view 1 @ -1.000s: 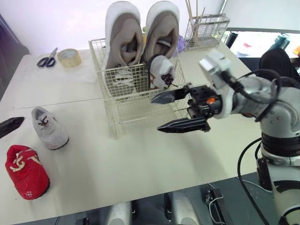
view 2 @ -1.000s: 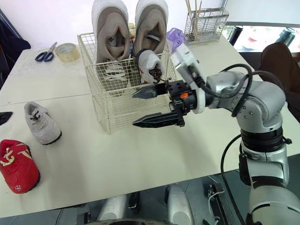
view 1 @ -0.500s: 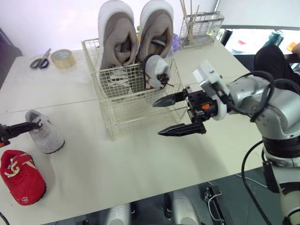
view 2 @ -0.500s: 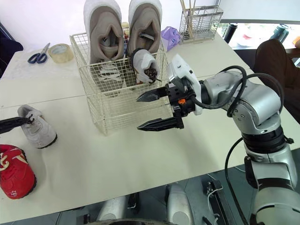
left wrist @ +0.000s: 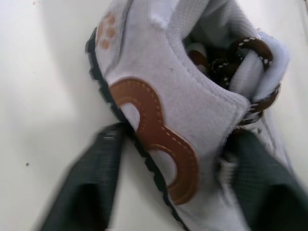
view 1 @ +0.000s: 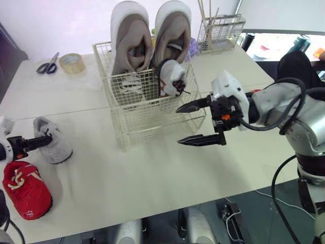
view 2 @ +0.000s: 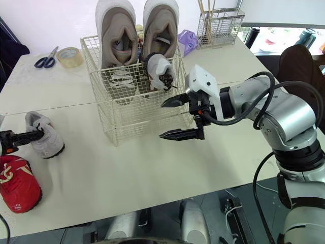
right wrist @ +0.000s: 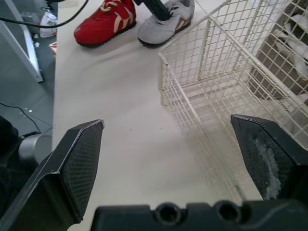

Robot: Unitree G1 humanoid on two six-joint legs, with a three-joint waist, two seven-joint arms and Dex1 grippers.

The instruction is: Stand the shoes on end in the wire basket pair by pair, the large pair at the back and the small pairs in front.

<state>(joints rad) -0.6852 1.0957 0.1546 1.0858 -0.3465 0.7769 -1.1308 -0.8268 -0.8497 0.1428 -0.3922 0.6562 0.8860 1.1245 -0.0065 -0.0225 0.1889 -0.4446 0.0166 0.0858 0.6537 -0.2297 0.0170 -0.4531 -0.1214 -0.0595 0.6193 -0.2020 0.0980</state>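
The wire basket (view 1: 152,119) stands mid-table. A large beige pair (view 1: 152,38) stands on end at its back, and one small grey shoe (view 1: 173,77) stands at its front right. On the table at the far left lie the other small grey shoe (view 1: 55,147) and a red shoe (view 1: 25,184). My left gripper (view 1: 41,142) is at the grey shoe's middle, open, with a finger (left wrist: 91,192) on either side of the shoe (left wrist: 163,110). My right gripper (view 1: 179,125) hangs open and empty just right of the basket's front corner.
Scissors (view 1: 48,65) and a tape roll (view 1: 72,62) lie at the back left. A wire holder (view 1: 221,31) with sticks stands at the back right, a purple item (view 2: 187,40) beside it. Bare tabletop lies in front of the basket.
My left gripper has come in from the left edge and reached the grey shoe on the table. My right gripper has drawn back a little to the right of the basket, still open.
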